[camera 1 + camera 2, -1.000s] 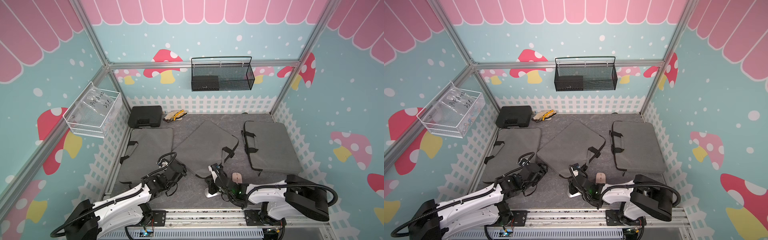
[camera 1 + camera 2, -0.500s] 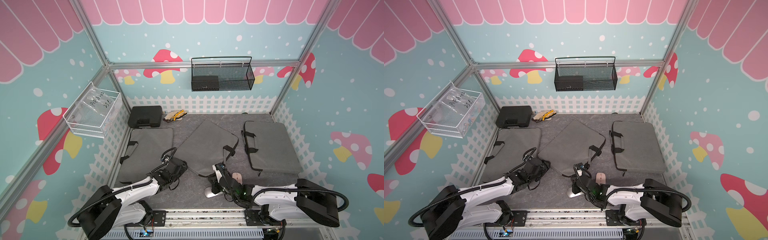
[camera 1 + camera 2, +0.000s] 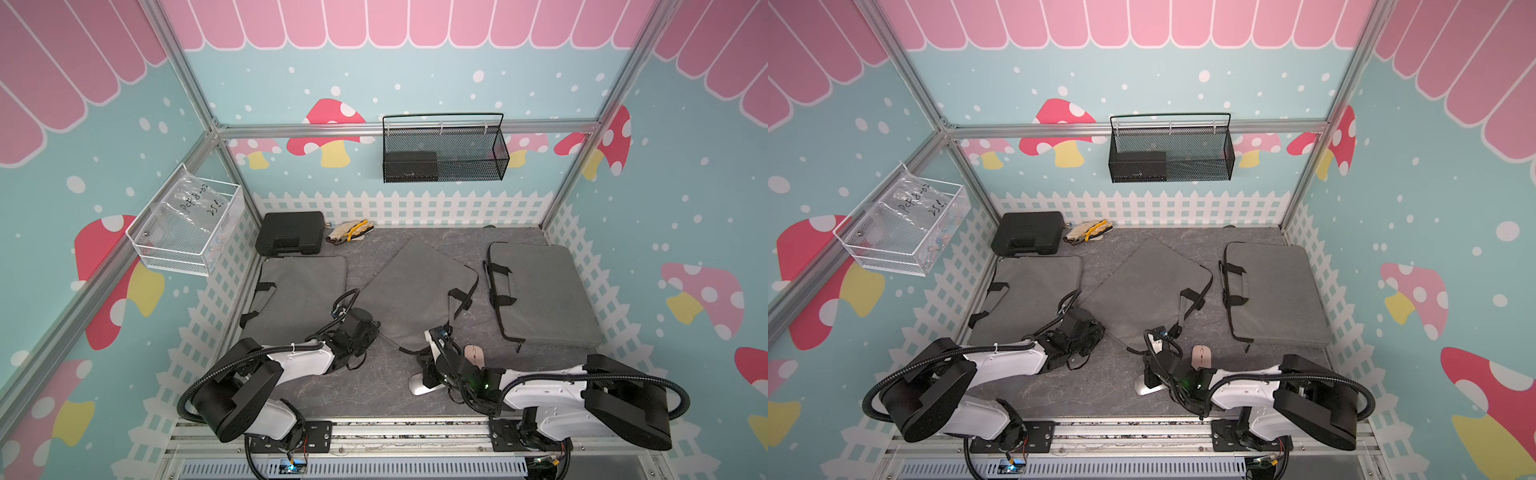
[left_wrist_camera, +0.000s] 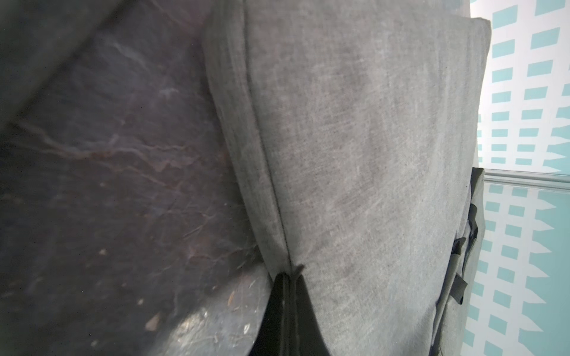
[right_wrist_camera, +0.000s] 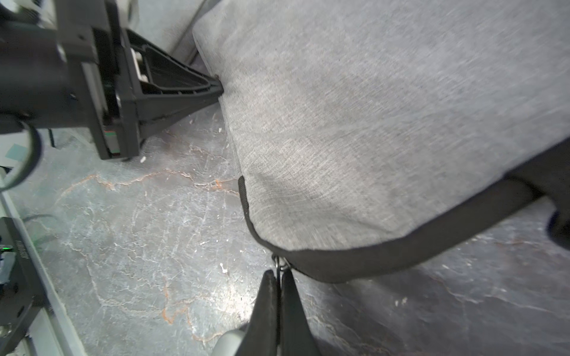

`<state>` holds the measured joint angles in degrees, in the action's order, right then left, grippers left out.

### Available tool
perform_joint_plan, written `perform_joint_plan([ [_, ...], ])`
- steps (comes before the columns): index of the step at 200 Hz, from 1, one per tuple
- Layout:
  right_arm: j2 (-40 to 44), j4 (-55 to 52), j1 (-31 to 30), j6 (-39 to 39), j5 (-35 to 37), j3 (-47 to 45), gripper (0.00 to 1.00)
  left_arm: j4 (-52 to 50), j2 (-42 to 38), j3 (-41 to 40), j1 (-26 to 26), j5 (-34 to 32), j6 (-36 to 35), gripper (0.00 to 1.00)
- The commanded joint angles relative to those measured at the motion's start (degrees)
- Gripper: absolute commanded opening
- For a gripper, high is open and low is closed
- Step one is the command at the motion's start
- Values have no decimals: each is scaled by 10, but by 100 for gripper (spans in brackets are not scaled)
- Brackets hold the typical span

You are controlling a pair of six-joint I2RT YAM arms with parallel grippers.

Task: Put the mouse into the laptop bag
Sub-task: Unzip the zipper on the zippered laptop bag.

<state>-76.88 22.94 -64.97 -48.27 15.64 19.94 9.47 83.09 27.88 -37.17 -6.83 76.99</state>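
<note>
Since a second ago the left arm has reached forward over the worktop and its jaws, then apart, have come together on the edge of the middle laptop bag; the right arm has hardly shifted. In both top views the left gripper sits at that bag's near left edge and the right gripper at its nearest corner. The pink mouse lies on the worktop just beside the right wrist, outside the bag. A silver rounded thing lies under the right arm; I cannot tell what it is. From the left wrist, the left gripper is pressed together on the bag's seamed side edge. From the right wrist, the right gripper pinches the zip pull where the black zip band rounds the corner, and the left gripper's tip touches the bag's edge further along. The bag looks closed, so the step in hand is likely unzipping it. To do that well, the left pinch should hold firm as an anchor while the right draws the pull low and along the line of the zip, following the corner's curve, not tugging upward. A slack anchor would let the whole bag slide. The pull should travel far enough to leave a mouth wider than the mouse, and the right arm's sweep should keep off the mouse beside it
</note>
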Motion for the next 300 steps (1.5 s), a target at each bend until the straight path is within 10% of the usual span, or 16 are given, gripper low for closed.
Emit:
perform_joint_plan([
  [1,-36,16,-15,-12,-8,37,0,-23,-18,1,0,-13,16,0],
  [147,-139,110,50,-6,-40,64,0,-204,-262,-40,-125,-235,91,0],
  [169,-129,116,73,-3,-49,49,0,-209,-276,-50,-127,-247,88,24],
  [220,-93,106,83,-6,-37,18,0,-129,-207,-25,-121,-242,18,60],
  [300,-64,87,86,-7,-27,-3,0,24,52,50,-11,-89,-31,70],
])
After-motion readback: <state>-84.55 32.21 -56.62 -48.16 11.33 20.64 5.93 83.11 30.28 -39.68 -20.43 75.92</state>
